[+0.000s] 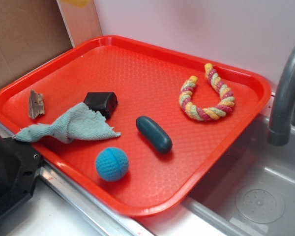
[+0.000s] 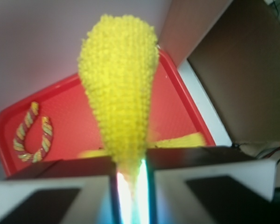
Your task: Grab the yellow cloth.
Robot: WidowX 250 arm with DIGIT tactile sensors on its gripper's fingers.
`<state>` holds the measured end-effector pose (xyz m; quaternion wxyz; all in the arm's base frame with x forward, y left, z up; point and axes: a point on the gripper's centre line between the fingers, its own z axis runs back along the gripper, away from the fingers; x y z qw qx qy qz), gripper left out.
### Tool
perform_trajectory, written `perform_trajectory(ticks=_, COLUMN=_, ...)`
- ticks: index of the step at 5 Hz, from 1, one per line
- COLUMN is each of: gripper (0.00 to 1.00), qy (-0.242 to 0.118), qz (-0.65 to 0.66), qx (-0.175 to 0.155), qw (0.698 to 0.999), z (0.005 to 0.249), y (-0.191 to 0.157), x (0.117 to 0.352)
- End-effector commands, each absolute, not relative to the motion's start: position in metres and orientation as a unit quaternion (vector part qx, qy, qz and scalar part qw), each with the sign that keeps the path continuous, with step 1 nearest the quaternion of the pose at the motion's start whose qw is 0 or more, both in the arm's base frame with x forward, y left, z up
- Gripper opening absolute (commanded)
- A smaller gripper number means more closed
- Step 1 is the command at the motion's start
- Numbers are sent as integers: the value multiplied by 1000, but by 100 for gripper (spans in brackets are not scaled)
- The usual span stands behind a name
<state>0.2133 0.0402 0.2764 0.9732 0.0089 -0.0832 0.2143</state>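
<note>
One fold of the soft mustard-yellow terry cloth (image 2: 119, 88) hangs pinched between the jaws above the red plastic tray (image 2: 172, 116); the robot should hold pressure and lift steadily.

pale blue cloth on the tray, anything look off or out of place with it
Yes. The pale blue cloth is crumpled, with one corner draped over the red tray rim at its left edge, and its right edge looks frayed. It also partly overlaps the black block.
</note>
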Motion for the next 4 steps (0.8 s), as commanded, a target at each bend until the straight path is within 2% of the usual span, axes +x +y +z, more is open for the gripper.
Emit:
perform_trajectory(ticks=1, gripper=0, qy=-104, qz=191, qx=9, qw=976, z=279, y=32, x=217)
perform_trajectory(ticks=3, gripper=0, qy=-87, qz=173, qx=23, qw=981, z=258, y=19, x=225)
perform_trajectory(ticks=4, gripper=0, qy=-89, qz=156, qx=8, qw=984, z=255, y=15, x=226)
